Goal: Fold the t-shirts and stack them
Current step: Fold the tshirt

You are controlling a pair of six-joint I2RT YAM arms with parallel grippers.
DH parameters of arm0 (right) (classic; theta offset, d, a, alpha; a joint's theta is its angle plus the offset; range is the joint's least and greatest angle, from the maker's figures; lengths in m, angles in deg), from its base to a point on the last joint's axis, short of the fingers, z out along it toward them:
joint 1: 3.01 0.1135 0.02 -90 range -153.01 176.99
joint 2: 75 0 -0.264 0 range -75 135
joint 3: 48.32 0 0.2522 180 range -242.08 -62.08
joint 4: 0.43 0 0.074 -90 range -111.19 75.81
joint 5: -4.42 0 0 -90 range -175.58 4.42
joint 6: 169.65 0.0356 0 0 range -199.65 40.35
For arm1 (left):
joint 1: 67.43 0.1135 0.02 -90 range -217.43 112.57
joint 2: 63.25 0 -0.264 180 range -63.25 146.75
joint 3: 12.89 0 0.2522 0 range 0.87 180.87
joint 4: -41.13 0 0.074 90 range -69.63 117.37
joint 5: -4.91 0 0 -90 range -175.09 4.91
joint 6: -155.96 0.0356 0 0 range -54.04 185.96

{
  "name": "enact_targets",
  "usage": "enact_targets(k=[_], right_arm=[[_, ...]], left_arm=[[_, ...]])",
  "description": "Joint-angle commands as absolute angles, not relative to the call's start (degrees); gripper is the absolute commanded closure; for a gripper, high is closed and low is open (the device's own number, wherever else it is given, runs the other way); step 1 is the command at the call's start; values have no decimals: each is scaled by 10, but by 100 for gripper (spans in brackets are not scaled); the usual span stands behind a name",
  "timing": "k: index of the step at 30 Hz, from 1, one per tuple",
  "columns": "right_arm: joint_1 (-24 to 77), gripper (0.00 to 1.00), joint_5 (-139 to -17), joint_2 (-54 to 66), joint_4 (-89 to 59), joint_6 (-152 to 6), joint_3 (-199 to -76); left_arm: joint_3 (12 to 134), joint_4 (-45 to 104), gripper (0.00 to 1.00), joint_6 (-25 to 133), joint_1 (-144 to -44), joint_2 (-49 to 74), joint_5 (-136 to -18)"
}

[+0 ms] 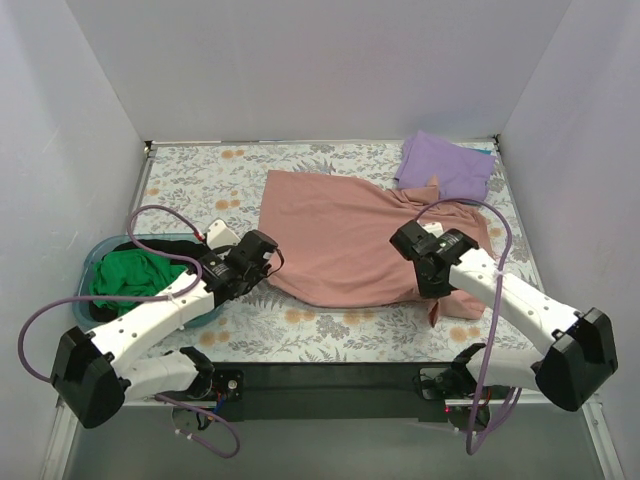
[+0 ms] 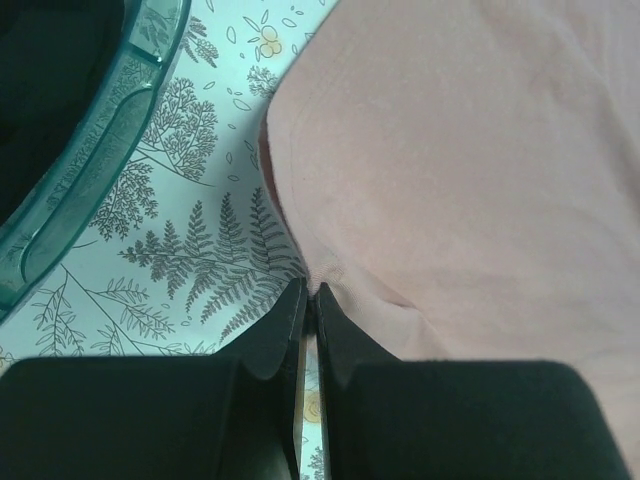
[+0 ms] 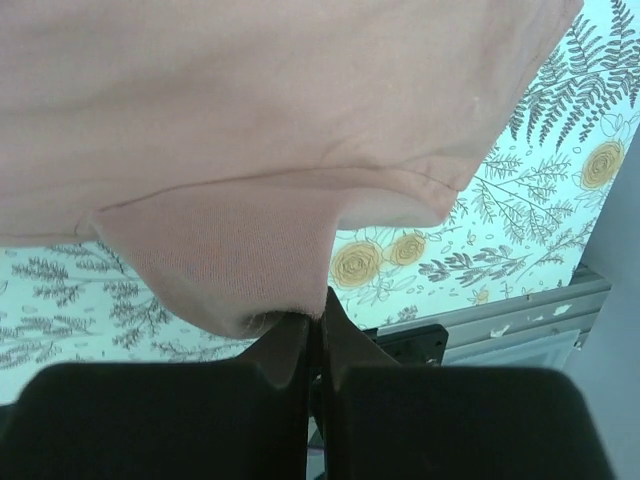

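The dusty-pink t-shirt [image 1: 350, 235] lies spread over the middle of the table. My left gripper [image 1: 262, 262] is shut on its near left edge, seen in the left wrist view [image 2: 311, 290] where pink cloth [image 2: 470, 170] bunches at the fingertips. My right gripper [image 1: 432, 272] is shut on the near right edge and holds it lifted; the cloth [image 3: 250, 150] hangs over the fingertips in the right wrist view [image 3: 318, 318]. The lavender-purple t-shirt [image 1: 445, 165] lies folded at the far right. The bright green t-shirt [image 1: 130, 275] sits in the basket.
The teal plastic basket [image 1: 92, 262] stands at the left edge of the table, its rim beside the left gripper [image 2: 95, 150]. White walls close in the sides and back. The table's near metal edge [image 3: 520, 325] shows below the right gripper.
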State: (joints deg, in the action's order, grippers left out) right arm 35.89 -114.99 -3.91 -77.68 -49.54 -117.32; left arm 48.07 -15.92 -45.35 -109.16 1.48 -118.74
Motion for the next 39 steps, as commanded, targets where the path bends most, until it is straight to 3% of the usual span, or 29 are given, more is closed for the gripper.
enact_targets(k=[1, 12, 16, 23, 31, 39], right_arm=[[358, 99, -1142, -87, -836, -519, -1214], [359, 99, -935, -185, -898, -573, -1205], [360, 99, -915, -217, -898, -574, -1197], [358, 99, -983, -209, -897, -566, -1183], [352, 99, -1146, -127, -896, -509, -1211], [315, 99, -1218, -47, -858, -492, -1254]], left_arm=[[491, -166, 100, -449, -1089, -17, -1193], [462, -269, 100, -498, -1090, -122, -1134], [449, -288, 100, -508, -1091, -153, -1125], [433, -279, 100, -516, -1090, -120, -1124], [453, -218, 100, -516, -1084, -46, -1164], [492, -153, 100, -448, -1015, 47, -1140]])
